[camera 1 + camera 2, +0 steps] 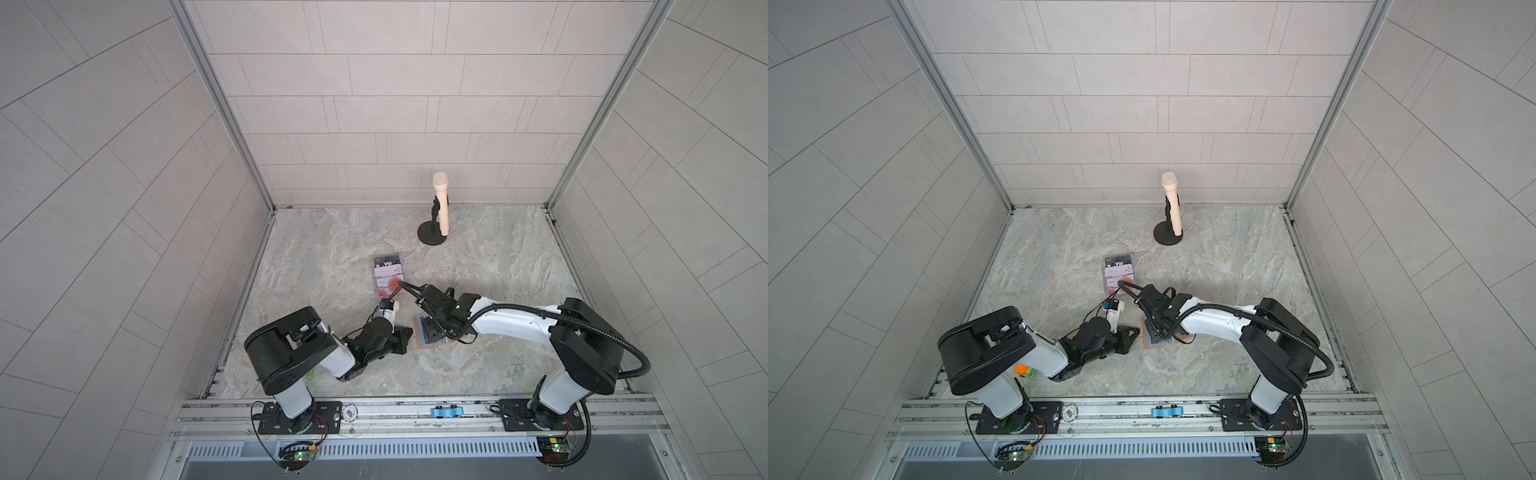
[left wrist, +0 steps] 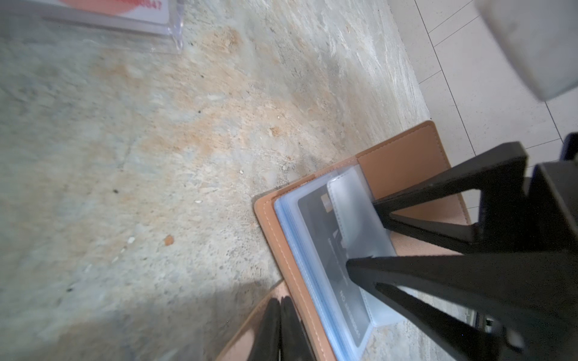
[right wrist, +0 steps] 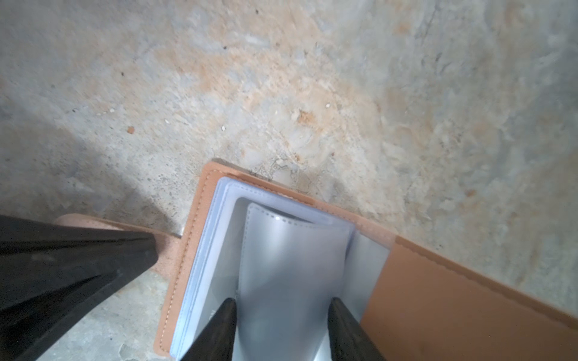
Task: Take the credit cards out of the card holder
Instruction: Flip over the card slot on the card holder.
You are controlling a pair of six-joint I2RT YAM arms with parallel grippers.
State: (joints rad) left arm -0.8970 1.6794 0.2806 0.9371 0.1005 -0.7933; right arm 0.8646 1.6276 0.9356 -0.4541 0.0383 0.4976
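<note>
Card holder point(image 1: 426, 338) lies open on the bench point(image 1: 478, 257), near the clear box point(image 1: 386, 257), on the robot's side of it. Left claw point(image 2: 280, 301) is closed, resting on its tab point(image 3: 169, 253). Right claw point(image 3: 283, 301) is half-open, straddling a bowed sleeve point(image 3: 291, 259). I'd pinch the dark card point(image 2: 322, 228) itself, not plastic, and slide it straight out. Count: one card sleeved, three credit cards point(image 1: 388, 271) boxed, two claws.

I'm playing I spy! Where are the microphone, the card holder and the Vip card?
Microphone point(image 1: 444, 216), in a top view, on its pale handle.
Card holder point(image 3: 438, 297), right wrist view, on its tan cover.
Vip card point(image 1: 384, 263), in a top view, on its dark face.
</note>
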